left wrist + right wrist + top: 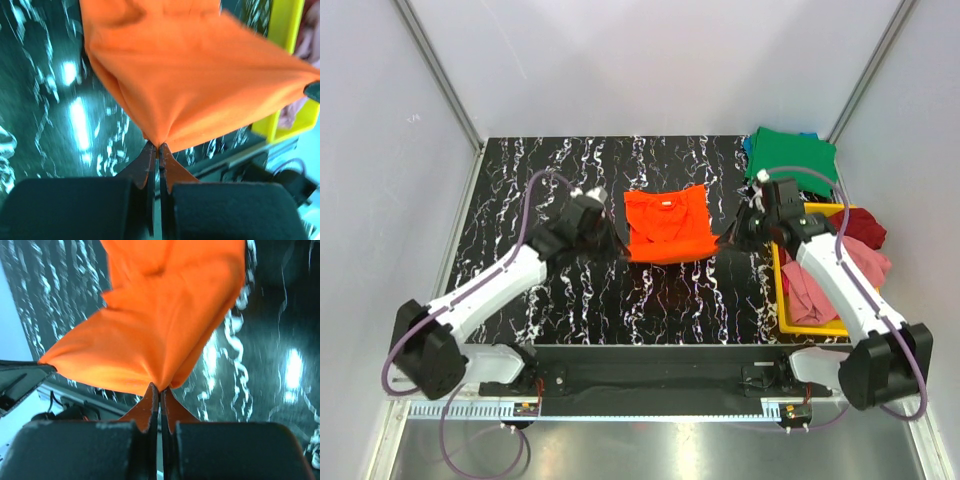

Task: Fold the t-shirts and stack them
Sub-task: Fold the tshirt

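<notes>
The bright orange cotton t-shirt [667, 225] lies midway across the black white-veined table [550, 310]. My left tool [159, 146] is clamped on its near left corner, my right tool [160, 386] on the near right corner, cloth stretched between.

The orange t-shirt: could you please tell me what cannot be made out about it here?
- Top view: pinched corners of the orange t-shirt, too small and in shadow.
- Both wrist views: its far end, cut off by the top edge.
- Underside, all views: hidden by the cloth itself.
</notes>
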You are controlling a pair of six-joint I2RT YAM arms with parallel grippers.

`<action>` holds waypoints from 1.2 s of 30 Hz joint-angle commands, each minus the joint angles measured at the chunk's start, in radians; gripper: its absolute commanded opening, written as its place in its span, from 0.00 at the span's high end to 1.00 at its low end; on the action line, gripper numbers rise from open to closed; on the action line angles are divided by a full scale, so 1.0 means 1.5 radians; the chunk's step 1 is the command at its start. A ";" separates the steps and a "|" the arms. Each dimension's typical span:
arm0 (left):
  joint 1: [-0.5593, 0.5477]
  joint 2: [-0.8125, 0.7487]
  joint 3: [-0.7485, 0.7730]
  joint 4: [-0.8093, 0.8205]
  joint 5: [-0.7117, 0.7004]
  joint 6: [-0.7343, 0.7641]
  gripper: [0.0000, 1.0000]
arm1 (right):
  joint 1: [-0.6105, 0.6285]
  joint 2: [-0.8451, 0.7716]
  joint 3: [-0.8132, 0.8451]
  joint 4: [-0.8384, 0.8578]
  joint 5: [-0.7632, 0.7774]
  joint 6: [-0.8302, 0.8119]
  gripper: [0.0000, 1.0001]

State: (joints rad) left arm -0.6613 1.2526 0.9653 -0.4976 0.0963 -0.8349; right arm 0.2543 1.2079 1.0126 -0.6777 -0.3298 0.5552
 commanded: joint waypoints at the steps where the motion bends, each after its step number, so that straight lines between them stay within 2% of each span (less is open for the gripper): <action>1: 0.037 0.042 0.091 -0.046 0.004 0.060 1.00 | -0.002 0.057 0.094 -0.023 0.051 -0.044 1.00; 8: 0.100 0.190 0.230 -0.077 0.064 0.114 1.00 | -0.001 0.165 0.207 -0.031 0.094 -0.084 1.00; 17: 0.159 0.308 0.371 -0.111 0.085 0.151 1.00 | -0.009 0.289 0.336 -0.039 0.121 -0.101 1.00; 24: 0.195 0.422 0.519 -0.164 0.093 0.176 1.00 | -0.021 0.392 0.451 -0.045 0.132 -0.107 1.00; 36: 0.237 0.585 0.700 -0.178 0.164 0.191 1.00 | -0.040 0.538 0.597 -0.069 0.119 -0.110 1.00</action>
State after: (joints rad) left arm -0.3305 2.0884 1.9221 -0.7513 0.3019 -0.5804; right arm 0.2150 1.9820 1.8378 -0.7631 -0.1825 0.4137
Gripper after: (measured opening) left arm 0.023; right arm 0.012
